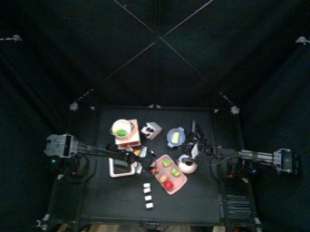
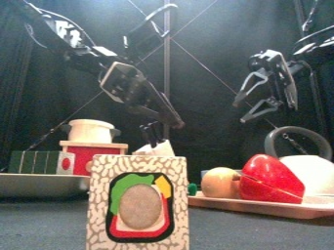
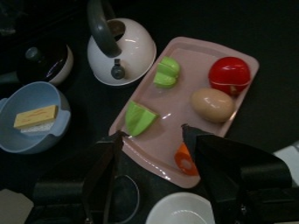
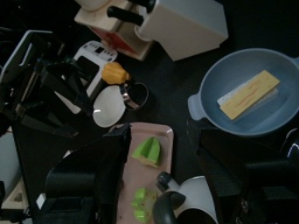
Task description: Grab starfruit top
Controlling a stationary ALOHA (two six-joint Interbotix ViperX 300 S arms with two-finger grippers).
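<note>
Starfruit (image 3: 142, 118), green, is seen on pink tray (image 3: 239, 109), at edge nearer kettle (image 3: 121, 51), apart from egg (image 3: 212, 104) and red pepper (image 3: 230, 73). Left claw (image 3: 155, 166) is held wide open above tray, nothing gripped. Right claw (image 4: 140, 188): open. Descent onto starfruit's top is advised, jaws straddling it, tray rim avoided. Starfruit is hidden in front view by egg and red pepper; shown plainly in left wrist view.
</note>
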